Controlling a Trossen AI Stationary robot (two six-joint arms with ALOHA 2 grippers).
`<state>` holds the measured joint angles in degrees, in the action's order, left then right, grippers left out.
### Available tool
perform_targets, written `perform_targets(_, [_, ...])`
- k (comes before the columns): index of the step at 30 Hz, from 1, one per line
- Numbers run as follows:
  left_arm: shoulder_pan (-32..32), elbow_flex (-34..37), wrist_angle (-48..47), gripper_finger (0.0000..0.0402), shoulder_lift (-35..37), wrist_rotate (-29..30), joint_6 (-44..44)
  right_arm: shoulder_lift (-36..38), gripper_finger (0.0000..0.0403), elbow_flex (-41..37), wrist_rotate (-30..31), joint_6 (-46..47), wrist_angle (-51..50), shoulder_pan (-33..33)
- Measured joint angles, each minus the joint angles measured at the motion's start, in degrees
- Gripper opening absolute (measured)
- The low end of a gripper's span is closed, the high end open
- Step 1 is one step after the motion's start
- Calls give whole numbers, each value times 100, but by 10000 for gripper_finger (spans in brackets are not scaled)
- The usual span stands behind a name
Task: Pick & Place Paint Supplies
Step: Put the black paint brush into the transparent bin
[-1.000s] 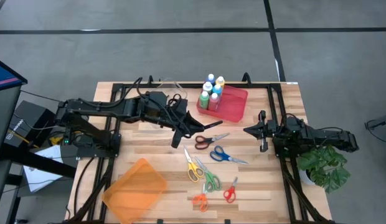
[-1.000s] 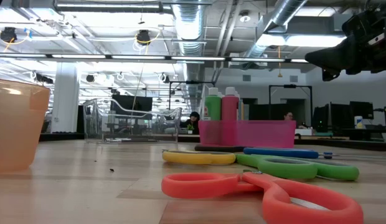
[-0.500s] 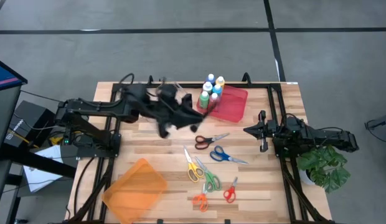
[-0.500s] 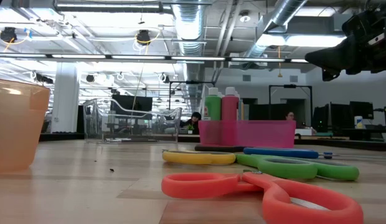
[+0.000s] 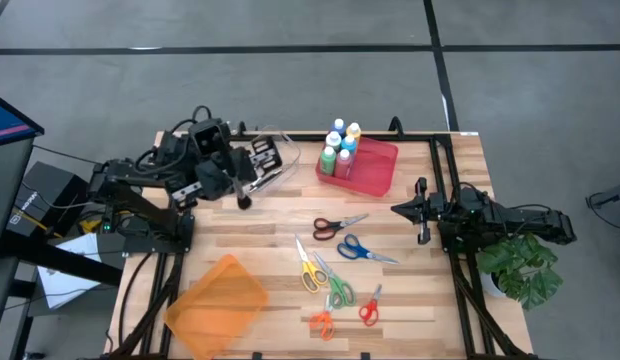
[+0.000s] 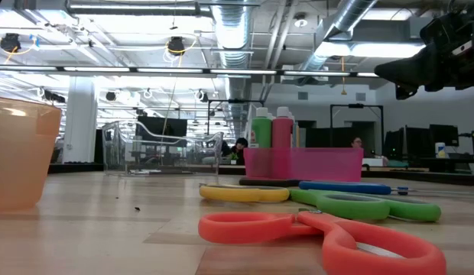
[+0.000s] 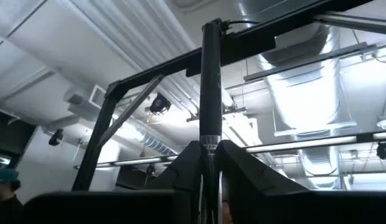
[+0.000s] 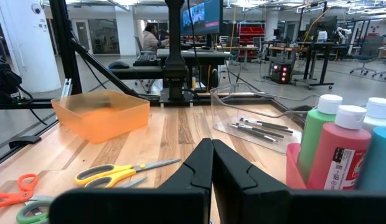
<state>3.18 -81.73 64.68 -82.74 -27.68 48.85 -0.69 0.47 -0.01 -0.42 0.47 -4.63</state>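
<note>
**A thin rod in a narrow pinch, bottles waiting at the far edge**

Nearest us on the table (image 5: 252, 238), the orange bin (image 5: 217, 305) sits at the near left corner and the scissors (image 5: 335, 285) are scattered mid-table. Neither belongs to the job, so grabbing them would be a mistake. At the right edge the right gripper (image 5: 421, 222) waits with its fingers pressed together. Toward the far left, the left gripper (image 7: 209, 152) pinches a thin dark rod (image 7: 211, 81), perhaps a brush. We think so slight a hold could let it swivel or drop, and its free end might clip the clear tray (image 5: 273, 160) beside it. The paint bottles (image 5: 340, 150) stand packed in the red bin (image 5: 380, 165) at the far edge, and pulling one out could tip its neighbours.
</note>
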Motion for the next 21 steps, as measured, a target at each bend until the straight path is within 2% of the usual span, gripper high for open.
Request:
perform_targets(4, [-53, 0, -29, 47, 0, 4, -82, 0, 0, -1, 0, 2, 0, -1])
perform_targets(7, [-198, -2, -472, 46, 28, -110, -504, 0, 0, -2, 0, 0, 0, -2])
perform_targets(9, [-352, 0, -1202, 40, 120, -151, -959, 0, 0, -2, 0, 0, -2, 0])
perform_targets(12, [-760, 0, -3045, 36, 430, -74, -1878, 0, 0, 0, 0, 2, 0, 0])
perform_targets(14, [-1064, -7, -4447, 38, 653, 518, -2476, 0, 0, -1, 0, 0, 0, 0])
perform_targets(17, [-1508, -5, -6335, 45, 889, 1864, -3257, 0, 0, -2, 0, 1, -2, -2])
perform_targets(21, [-2111, -5, -8310, 39, 1015, 3555, -3602, 0, 0, 0, 0, 1, -1, -1])
